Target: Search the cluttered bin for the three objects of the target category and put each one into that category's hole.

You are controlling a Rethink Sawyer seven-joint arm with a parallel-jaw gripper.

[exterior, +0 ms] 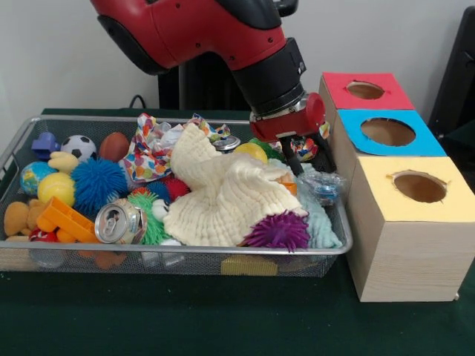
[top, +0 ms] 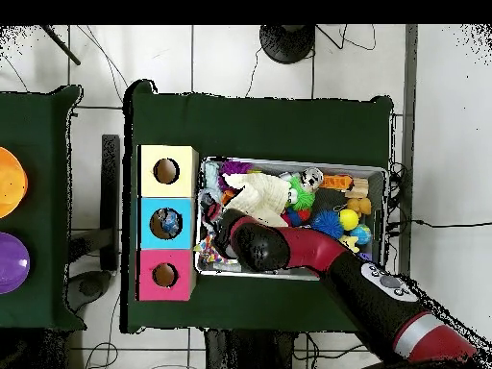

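Note:
The wire mesh bin [exterior: 22,137] is full of toys and also shows in the overhead view [top: 380,173]. One crushed clear bottle with a blue label [exterior: 323,185] lies at the bin's right end, against the rim next to the boxes. My gripper [exterior: 313,169] hangs just above it, open, with the black fingers [exterior: 293,159] spread on either side of the bottle's top. In the overhead view the arm hides the gripper. The blue-topped box's hole [exterior: 387,132] is right of the gripper; from overhead the hole [top: 165,223] shows something bluish and clear inside. No other bottles show.
A red-topped box [exterior: 365,90] and a yellow-topped box [exterior: 419,185] flank the blue one. A cream cloth [exterior: 223,196] covers the bin's middle. A purple spiky ball [exterior: 278,231], a silver can [exterior: 119,221] and a blue spiky ball [exterior: 98,184] lie in the bin.

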